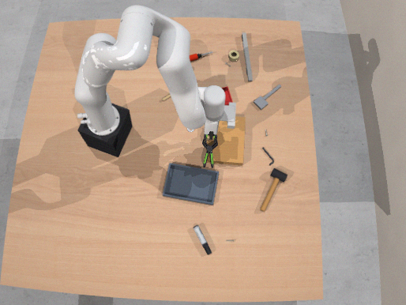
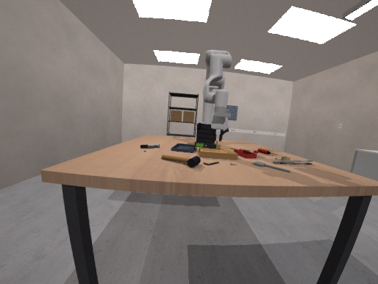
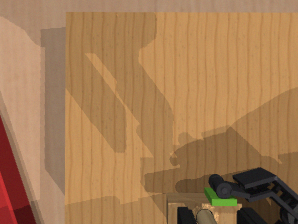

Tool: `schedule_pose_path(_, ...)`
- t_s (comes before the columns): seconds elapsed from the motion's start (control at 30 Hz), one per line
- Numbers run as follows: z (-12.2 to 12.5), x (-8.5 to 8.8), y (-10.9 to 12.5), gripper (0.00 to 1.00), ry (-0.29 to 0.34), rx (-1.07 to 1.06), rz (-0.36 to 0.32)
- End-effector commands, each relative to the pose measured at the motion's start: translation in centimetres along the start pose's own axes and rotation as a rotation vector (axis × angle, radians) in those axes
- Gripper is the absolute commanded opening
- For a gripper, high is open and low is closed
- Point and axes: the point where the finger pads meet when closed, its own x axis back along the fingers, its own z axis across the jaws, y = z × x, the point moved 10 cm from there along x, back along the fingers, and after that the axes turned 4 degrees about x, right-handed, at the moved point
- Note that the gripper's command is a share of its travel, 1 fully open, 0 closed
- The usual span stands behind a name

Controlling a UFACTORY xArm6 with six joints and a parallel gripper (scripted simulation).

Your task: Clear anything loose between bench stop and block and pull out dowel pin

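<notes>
My half-closed gripper [image 1: 211,137] [image 2: 220,140] [image 3: 215,219] straddles the light, stiff-looking dowel pin [image 2: 218,144] [image 3: 204,217], bottom right of the wrist view, can't tell if pinching, so I'd grab its shaft squarely, twisting gently since smooth wood could slip.

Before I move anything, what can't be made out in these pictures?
- Wrist view: part of the wooden block, cut off by the bottom edge.
- Wrist view: the dowel pin's lower end, cut off likewise.
- Top view: the red tray's full outline, hidden by the arm.
- Exterior view: the pin's hole, too small.
</notes>
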Motion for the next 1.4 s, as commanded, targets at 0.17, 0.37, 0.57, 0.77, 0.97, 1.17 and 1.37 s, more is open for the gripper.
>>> schedule_pose_path(0.17,0.0,-0.8,-0.1,0.28,0.001,0.000,0.004)
schedule_pose_path(0.37,0.0,-1.2,-0.1,0.28,0.001,0.000,0.004)
schedule_pose_path(0.57,0.0,-1.6,-0.1,0.28,0.001,0.000,0.004)
schedule_pose_path(0.77,0.0,-1.7,-0.1,0.28,0.001,0.000,0.004)
schedule_pose_path(0.97,0.0,-1.8,-0.1,0.28,0.001,0.000,0.004)
schedule_pose_path(1.17,0.0,-1.8,-0.1,0.28,0.001,0.000,0.004)
schedule_pose_path(1.37,0.0,-1.8,-0.1,0.28,0.001,0.000,0.004)
